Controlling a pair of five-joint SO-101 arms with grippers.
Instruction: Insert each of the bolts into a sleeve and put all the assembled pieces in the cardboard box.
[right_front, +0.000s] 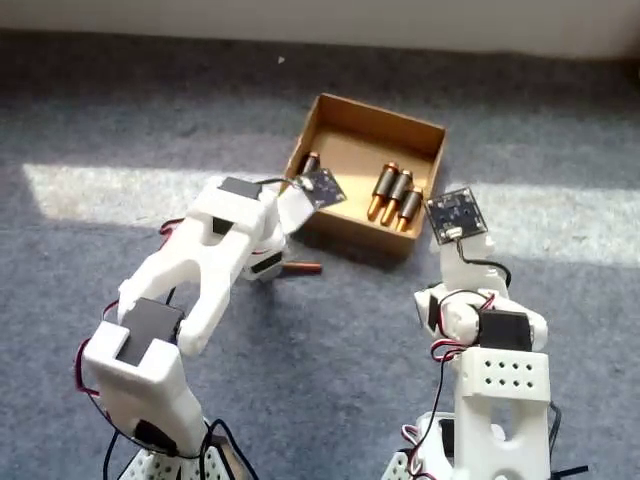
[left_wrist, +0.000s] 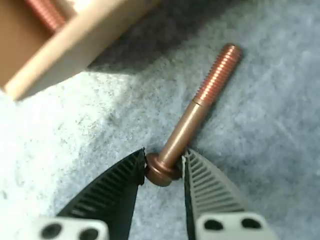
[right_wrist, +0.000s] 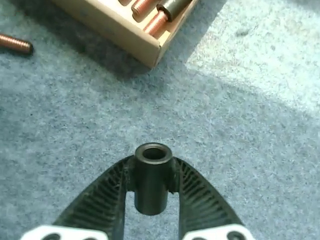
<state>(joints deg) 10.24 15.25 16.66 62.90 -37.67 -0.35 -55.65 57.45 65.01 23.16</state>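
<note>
The left jaws are clamped on just the head of the bolt (left_wrist: 195, 117), which lies flat on the carpeted counter (right_front: 560, 150) just beside the cardboard box (right_front: 385, 113). The right jaws are closed around a dark sleeve (right_wrist: 151, 180), well apart from the bolt. With so short a hold at one end, the long shaft will probably droop or pivot once lifted, so the threaded tip could miss the narrow bore. A skewed push might also twist the sleeve in its grip or pop the bolt loose. The left wrist view shows where the head is pinched, a spot the arm covers in the high view. The right wrist view shows the sleeve's open bore. The high view alone shows three finished pieces (right_front: 395, 195) side by side in the box, and another (right_front: 310, 163) near its corner.
</note>
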